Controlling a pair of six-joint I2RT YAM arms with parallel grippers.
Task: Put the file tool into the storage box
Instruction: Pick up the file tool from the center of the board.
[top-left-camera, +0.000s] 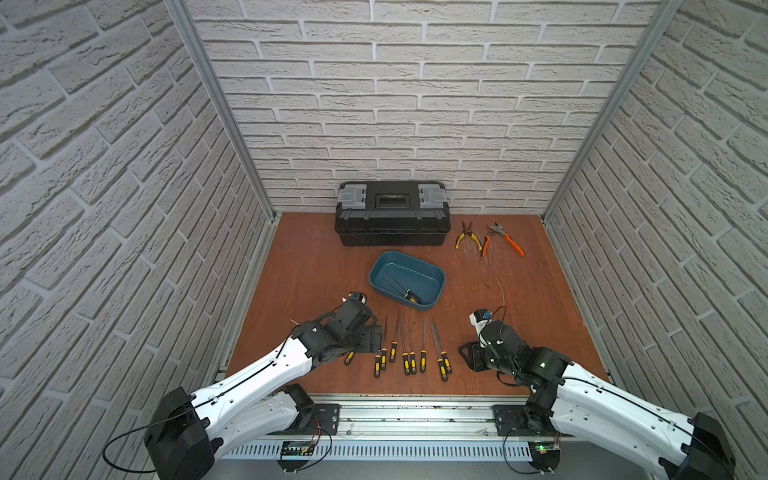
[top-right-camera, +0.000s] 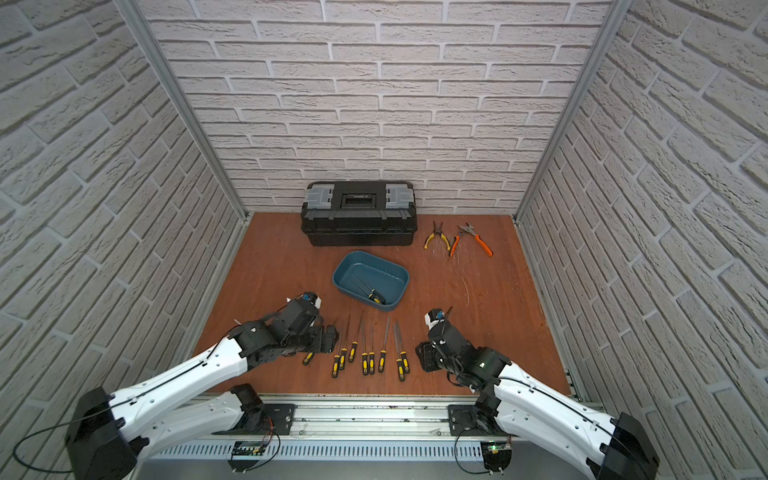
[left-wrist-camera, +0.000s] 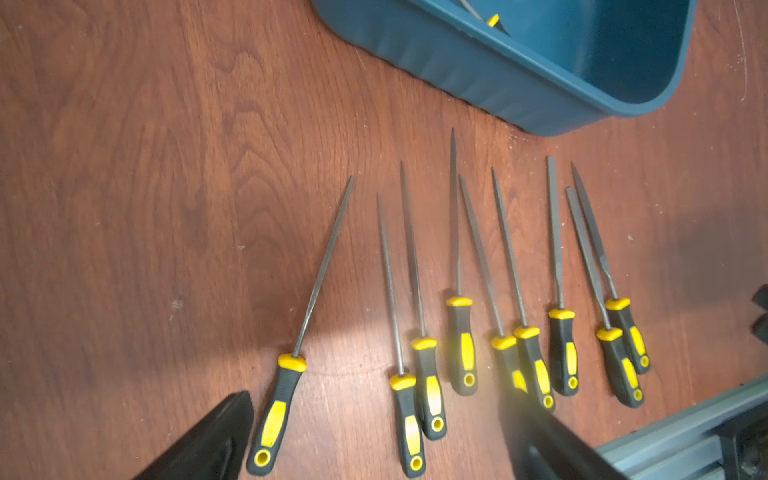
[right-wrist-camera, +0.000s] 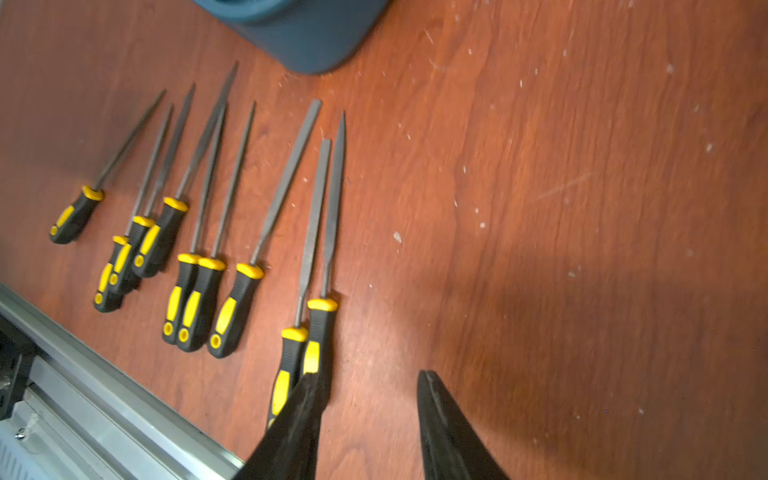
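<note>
**Nine files out on the surface, at least one in the tub**

Watching from above here. The slim steel files (top-left-camera: 423, 360) with black-and-yellow rubber handles lie in a loose row on the reddish-brown wooden surface (top-left-camera: 311, 270). Their handles point toward the robot and their tips toward the tub. I count nine of them in the left wrist view.

The shallow teal-blue plastic storage box (top-left-camera: 422, 274) sits just past those tips, turned at a bit of an angle. There's at least one more file (top-left-camera: 411, 296) inside it, handle down by the near wall. One or two in there, I honestly can't tell.

The right gripper (right-wrist-camera: 374, 415) is down low at the right end of the row. Its jaws are apart with only bare wood between them, so it's got nothing. One of its fingers (right-wrist-camera: 299, 424) overlaps the handles of the last two files (right-wrist-camera: 322, 328), which lie pressed side by side. Whether it's touching them or just above, no idea.

The left gripper (left-wrist-camera: 374, 399) is over the left end of the row, jaws spread wide and gripping nothing. Several handles show in the gap.

Further back, a closed black plastic toolbox (top-left-camera: 392, 214) with grey latches stands against the brick-pattern wall. To its right lie yellow-handled pliers (top-left-camera: 467, 237) and orange-handled pliers (top-left-camera: 503, 241), well apart from the row.
</note>
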